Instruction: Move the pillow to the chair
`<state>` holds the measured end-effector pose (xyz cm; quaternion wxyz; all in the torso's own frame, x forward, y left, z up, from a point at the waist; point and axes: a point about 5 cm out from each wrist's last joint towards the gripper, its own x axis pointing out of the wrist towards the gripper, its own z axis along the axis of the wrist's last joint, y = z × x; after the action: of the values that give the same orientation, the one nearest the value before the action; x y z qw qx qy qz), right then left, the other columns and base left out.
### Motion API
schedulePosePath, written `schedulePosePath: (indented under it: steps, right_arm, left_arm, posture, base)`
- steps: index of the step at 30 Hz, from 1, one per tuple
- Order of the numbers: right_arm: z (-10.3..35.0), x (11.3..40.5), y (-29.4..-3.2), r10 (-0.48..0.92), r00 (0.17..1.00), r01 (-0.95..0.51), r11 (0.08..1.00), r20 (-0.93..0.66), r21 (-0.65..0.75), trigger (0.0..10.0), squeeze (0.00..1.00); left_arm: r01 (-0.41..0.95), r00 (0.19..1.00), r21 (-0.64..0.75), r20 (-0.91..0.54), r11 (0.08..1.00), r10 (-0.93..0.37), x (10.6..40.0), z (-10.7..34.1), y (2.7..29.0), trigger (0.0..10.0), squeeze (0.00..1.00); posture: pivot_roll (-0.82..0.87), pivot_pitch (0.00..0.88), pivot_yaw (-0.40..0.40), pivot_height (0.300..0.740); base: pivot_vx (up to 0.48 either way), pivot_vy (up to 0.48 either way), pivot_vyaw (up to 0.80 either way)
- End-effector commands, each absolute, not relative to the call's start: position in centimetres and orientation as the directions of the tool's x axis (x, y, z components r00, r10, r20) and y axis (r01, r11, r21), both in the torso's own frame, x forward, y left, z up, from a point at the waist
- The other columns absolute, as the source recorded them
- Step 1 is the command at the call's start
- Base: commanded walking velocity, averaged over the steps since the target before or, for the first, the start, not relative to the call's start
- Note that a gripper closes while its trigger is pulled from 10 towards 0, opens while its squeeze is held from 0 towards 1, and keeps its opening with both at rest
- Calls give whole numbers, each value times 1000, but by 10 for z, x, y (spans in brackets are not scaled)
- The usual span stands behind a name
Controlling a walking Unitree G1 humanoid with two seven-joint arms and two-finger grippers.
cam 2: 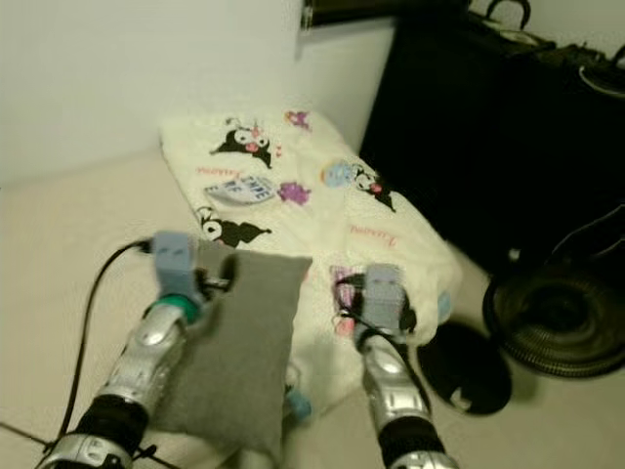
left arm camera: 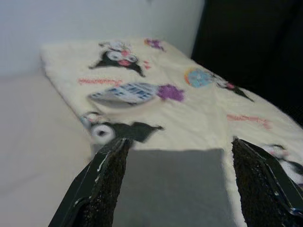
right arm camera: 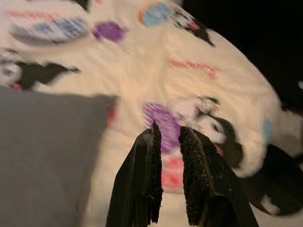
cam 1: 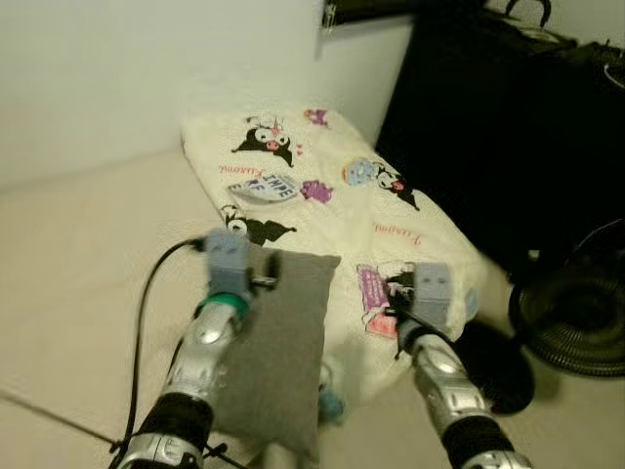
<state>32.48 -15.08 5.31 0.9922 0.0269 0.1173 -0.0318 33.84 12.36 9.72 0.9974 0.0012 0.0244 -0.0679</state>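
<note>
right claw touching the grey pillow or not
Apart. In the right wrist view the right claw, fingers nearly closed, hangs over the cartoon-print blanket, and the grey pillow lies off to one side with bare blanket between them.

Both arms silver w/ black cuffs. Left arm [cam 1: 200, 362] — green ring below grey wrist box, black cable looping off. Right arm [cam 1: 444, 376] — grey box too. Fingers [left arm camera: 102, 189] black, rough-textured pads.
</note>
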Motion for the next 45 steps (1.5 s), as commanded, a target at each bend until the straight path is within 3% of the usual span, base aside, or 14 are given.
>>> schedulePosePath:
  steps: [1,21,26,29,45]
  right_arm:
    - [47,322,-143,-35,965,51,997,-259,54,10000,0]
    - [45,320,-146,-39,963,56,997,-267,56,10000,0]
    - [45,320,-146,-43,963,60,996,-267,58,10000,0]
    - [45,320,-147,-46,963,64,996,-267,60,10000,0]
    - [49,323,-146,-30,966,46,997,-258,59,10000,0]
  left_arm:
    - [105,992,1,-74,994,-105,336,91,130,10000,0]
    - [113,992,52,-54,992,-110,334,91,128,10000,0]
    - [125,991,66,-57,990,-121,335,92,127,10000,0]
    - [97,993,-6,-68,995,-97,334,90,129,10000,0]
    - [72,994,-26,-75,997,-74,334,88,129,10000,0]
  posture:
    - [-33,0,-22,740]
    - [-32,0,-22,740]
    - [-33,0,-16,740]
    - [-34,0,-15,740]
    - [-43,4,-31,740]
  base:
    - [0,0,0]
    - [0,0,0]
    - [0,-480,0]
    - [0,-160,0]
    - [0,0,0]
